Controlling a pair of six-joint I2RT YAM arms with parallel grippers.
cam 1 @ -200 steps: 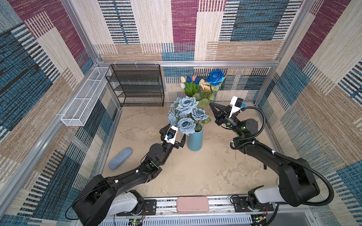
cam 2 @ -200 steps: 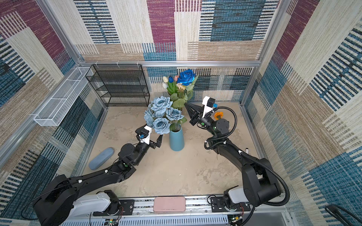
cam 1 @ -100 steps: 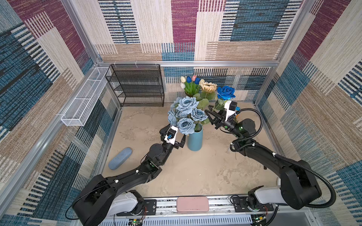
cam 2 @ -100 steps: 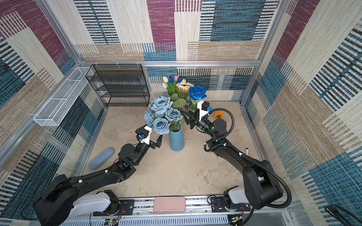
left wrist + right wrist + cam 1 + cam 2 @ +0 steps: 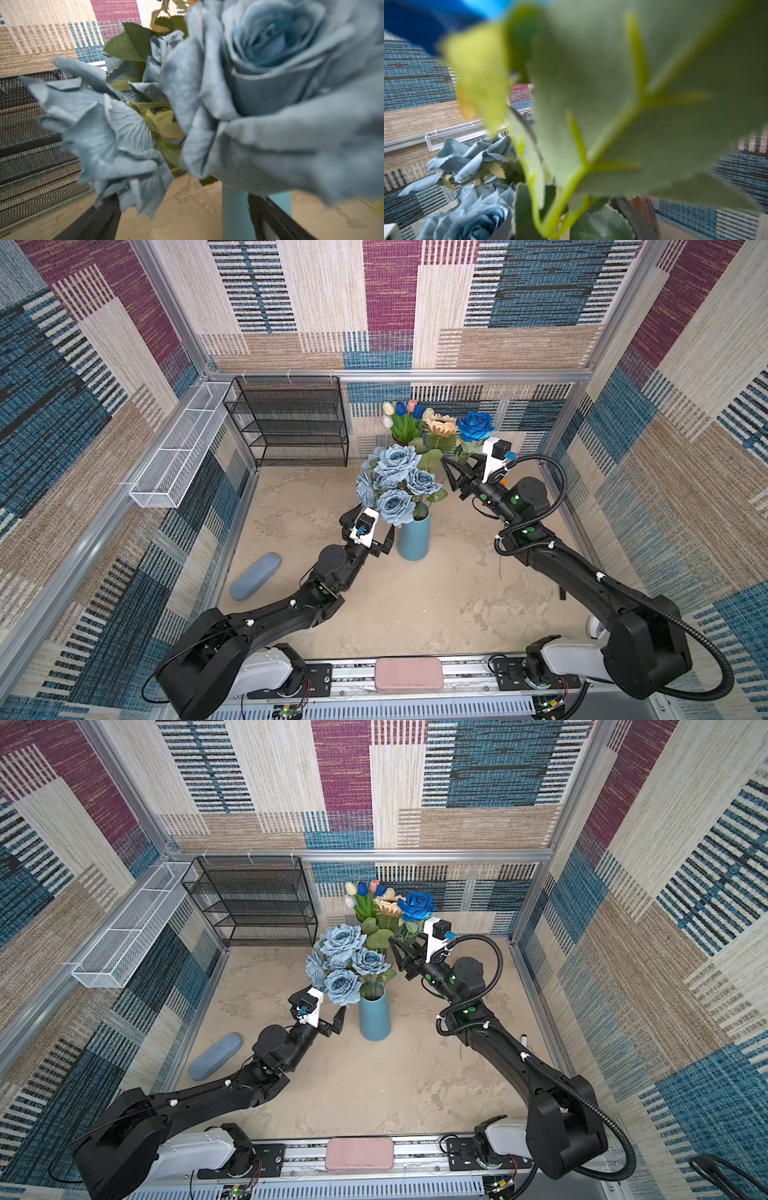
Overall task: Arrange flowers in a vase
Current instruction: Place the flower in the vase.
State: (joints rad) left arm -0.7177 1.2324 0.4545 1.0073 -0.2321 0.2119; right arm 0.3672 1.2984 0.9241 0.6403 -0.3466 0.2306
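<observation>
Right claw (image 5: pixel 451 479) parted among leaves.
Deep-blue rose (image 5: pixel 474 426) up-behind it, stem apparently slanting into vase (image 5: pixel 413 541); right arm nearer.

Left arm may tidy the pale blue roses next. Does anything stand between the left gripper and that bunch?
Nothing visible does. The open left gripper sits beside the blue vase, just under the pale blue rose bunch; in the left wrist view the blooms hang right over its fingers, nothing between.
</observation>
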